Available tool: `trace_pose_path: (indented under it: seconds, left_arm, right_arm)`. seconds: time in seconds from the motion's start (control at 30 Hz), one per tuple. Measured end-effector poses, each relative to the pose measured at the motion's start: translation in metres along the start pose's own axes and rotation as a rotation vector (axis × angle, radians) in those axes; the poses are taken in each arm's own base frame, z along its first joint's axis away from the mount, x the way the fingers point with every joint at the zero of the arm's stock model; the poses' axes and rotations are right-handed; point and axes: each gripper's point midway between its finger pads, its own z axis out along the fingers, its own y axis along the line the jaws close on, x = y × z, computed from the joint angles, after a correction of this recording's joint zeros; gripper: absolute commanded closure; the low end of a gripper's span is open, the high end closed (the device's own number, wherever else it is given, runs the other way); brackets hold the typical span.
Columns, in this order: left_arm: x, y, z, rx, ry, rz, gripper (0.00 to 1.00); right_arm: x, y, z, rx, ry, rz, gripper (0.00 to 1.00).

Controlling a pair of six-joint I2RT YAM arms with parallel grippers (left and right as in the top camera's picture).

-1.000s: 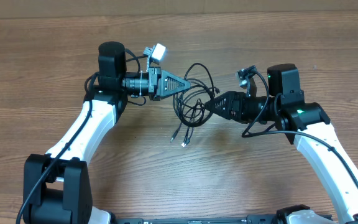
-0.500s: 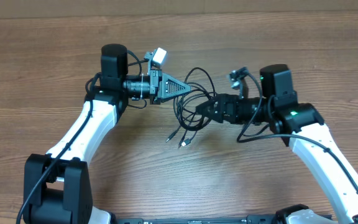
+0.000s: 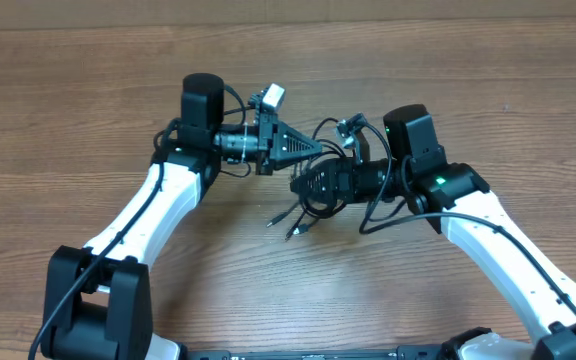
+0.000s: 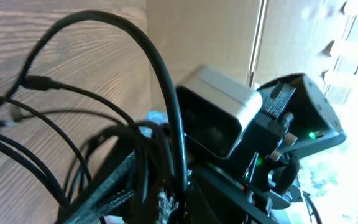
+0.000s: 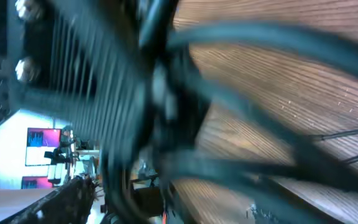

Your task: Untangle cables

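Item: cables [image 3: 315, 207], thin, black, several strands in 1 loose tangle. Location: centre of the wooden bench [image 3: 88, 100], between the 2 pincers, all lifted and hanging above the surface. 2 plugs [image 3: 293, 232] hung above the bench at the near-left edge of the tangle, close together, on short free ends.

Left pincer [image 3: 313, 148]: pointed right, fingers drawn together to a narrow tip with strands of the tangle gathered at it. In the left wrist view the cables [image 4: 160, 68] arched up close to the lens and converged toward the bottom of the frame; the grip read as closed on them.

Right pincer [image 3: 298, 186]: pointed left, just below and beside the left one, tips near each other. Loops hung around and under it. The right wrist view was heavily blurred: 1 ribbed finger [image 5: 86, 81] showed at the left with cables [image 5: 278, 37] crossing in front. Whether it was closed or apart could not be told.

Also noted: a grey camera box [image 4: 216, 118] on the right arm faced the left wrist lens; a green light [image 3: 438, 181] shone on the right arm.
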Motion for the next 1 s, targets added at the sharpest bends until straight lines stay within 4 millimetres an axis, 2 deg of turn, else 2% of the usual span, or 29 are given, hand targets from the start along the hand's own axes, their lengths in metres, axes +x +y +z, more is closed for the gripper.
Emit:
trace_pose_path:
  seconds: [0.1, 0.13, 0.17, 0.2, 0.23, 0.27, 0.33, 0.4, 0.47, 0.53, 0.63, 0.7, 0.8, 0.87, 1.0]
  left_arm:
    - [0.001, 0.001, 0.006, -0.012, -0.003, 0.005, 0.96]
    - [0.000, 0.002, 0.007, -0.017, -0.009, 0.006, 0.96]
    - [-0.001, 0.003, 0.007, -0.022, -0.017, 0.009, 0.93]
    - [-0.002, 0.003, 0.007, -0.023, -0.021, 0.011, 0.80]
    - [-0.003, 0.003, 0.007, -0.025, -0.026, 0.017, 0.68]
    - [-0.004, 0.003, 0.007, -0.025, -0.029, 0.029, 0.48]
    - [-0.007, 0.000, 0.007, -0.023, -0.040, 0.085, 0.24]
    - [-0.011, -0.001, 0.002, -0.021, -0.053, 0.128, 0.17]
    - [-0.017, 0.000, -0.010, -0.018, -0.076, 0.160, 0.14]
    - [-0.025, -0.001, -0.031, -0.005, -0.103, 0.195, 0.13]
    - [-0.030, -0.003, -0.059, 0.027, -0.119, 0.265, 0.19]
    - [-0.025, -0.007, -0.068, 0.058, -0.094, 0.338, 0.22]
    - [-0.014, -0.010, -0.066, 0.090, -0.046, 0.400, 0.22]
    - [-0.009, -0.007, -0.061, 0.093, -0.026, 0.404, 0.23]
    - [0.005, 0.011, -0.030, 0.026, 0.007, 0.407, 0.22]
  right_arm:
    - [-0.011, 0.013, 0.001, -0.061, -0.025, -0.046, 0.59]
    - [-0.012, 0.016, 0.000, -0.073, -0.028, -0.050, 0.63]
    - [-0.013, 0.020, 0.000, -0.092, -0.028, -0.051, 0.71]
    - [-0.013, 0.022, 0.000, -0.101, -0.027, -0.056, 0.89]
    - [-0.013, 0.022, 0.000, -0.103, -0.026, -0.047, 0.96]
    - [-0.014, 0.022, 0.000, -0.105, -0.027, -0.042, 0.96]
    - [-0.014, 0.024, -0.001, -0.115, -0.026, -0.036, 0.96]
    - [-0.017, 0.024, -0.003, -0.119, -0.034, -0.036, 0.96]
    - [-0.022, 0.020, -0.009, -0.116, -0.052, -0.013, 0.96]
    - [-0.030, 0.012, -0.018, -0.106, -0.081, 0.019, 0.96]
    - [-0.040, 0.003, -0.029, -0.094, -0.120, 0.072, 0.96]
    - [-0.045, -0.002, -0.032, -0.077, -0.142, 0.127, 0.96]
    - [-0.055, -0.007, -0.035, -0.058, -0.187, 0.225, 0.96]
    - [-0.068, -0.003, -0.038, -0.077, -0.234, 0.264, 0.96]
    - [-0.079, 0.002, -0.041, -0.105, -0.273, 0.344, 0.96]
